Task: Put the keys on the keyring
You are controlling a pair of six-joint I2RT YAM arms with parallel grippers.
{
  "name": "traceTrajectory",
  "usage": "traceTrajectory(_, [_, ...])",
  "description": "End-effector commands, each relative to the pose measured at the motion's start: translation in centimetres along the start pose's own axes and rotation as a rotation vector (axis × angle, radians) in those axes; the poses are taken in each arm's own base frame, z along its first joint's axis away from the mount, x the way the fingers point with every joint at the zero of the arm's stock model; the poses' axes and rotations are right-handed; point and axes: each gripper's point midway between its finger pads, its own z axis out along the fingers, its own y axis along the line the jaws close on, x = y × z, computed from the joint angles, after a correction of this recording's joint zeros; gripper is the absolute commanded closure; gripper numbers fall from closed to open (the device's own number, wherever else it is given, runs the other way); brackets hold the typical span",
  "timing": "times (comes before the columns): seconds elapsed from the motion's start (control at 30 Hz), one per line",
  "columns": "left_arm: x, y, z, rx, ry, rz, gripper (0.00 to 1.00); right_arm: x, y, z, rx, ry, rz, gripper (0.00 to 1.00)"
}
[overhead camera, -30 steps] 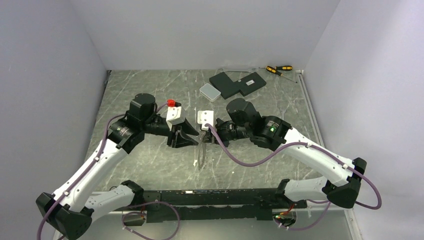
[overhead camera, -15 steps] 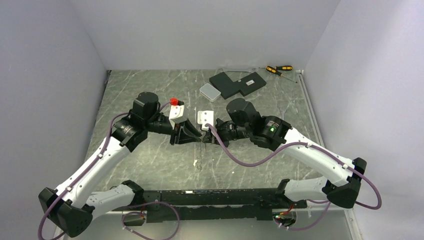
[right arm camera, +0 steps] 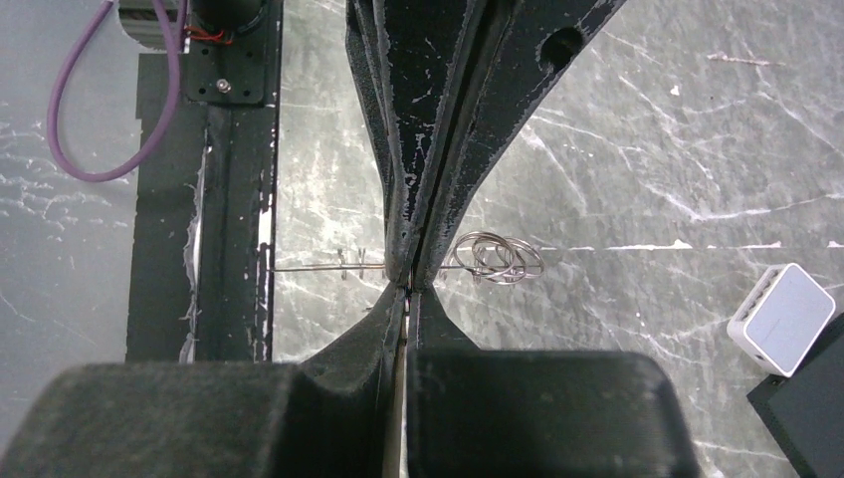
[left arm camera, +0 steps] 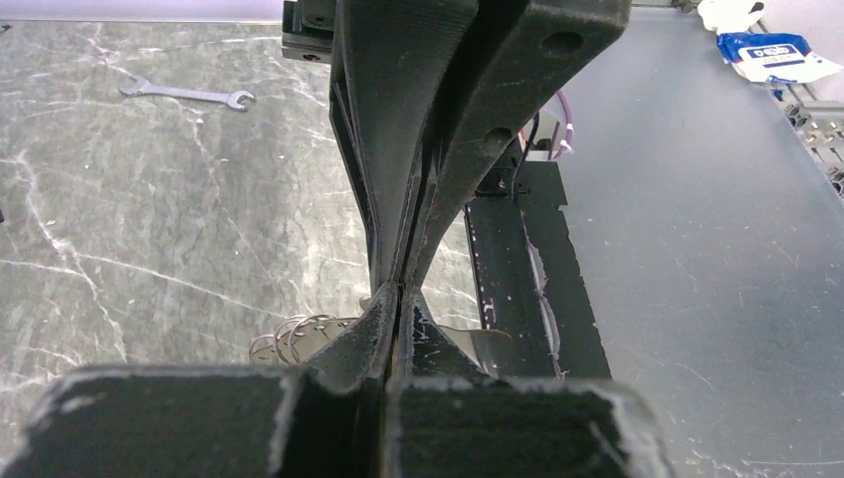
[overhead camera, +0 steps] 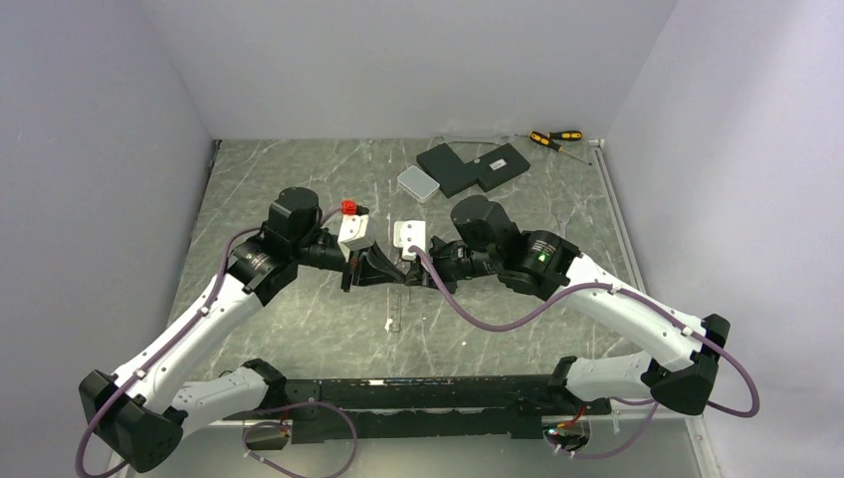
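My left gripper and right gripper meet tip to tip, both closed, apparently pinching the thin silvery wire keyring between them. Small silvery rings hang on it; I cannot make out keys. I should hold the wire steady. A slim silvery wrench and a small white rounded box lie well apart, not in the way.

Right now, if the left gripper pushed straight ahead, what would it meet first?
The fingers of the right gripper, facing it tip to tip across the keyring; they look almost touching.
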Motion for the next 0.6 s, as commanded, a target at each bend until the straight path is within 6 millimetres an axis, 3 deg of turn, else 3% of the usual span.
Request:
traceTrajectory(0.0, [-0.2,-0.1,0.4,0.010,-0.023,0.025,1.00,-3.5,-0.1,-0.8,0.006,-0.130,-0.054,1.00])
traceTrajectory(0.57, [-2.2,-0.4,-0.9,-0.109,-0.137,0.115,1.00,-4.7,-1.7,-1.6,0.130,-0.234,-0.055,0.99])
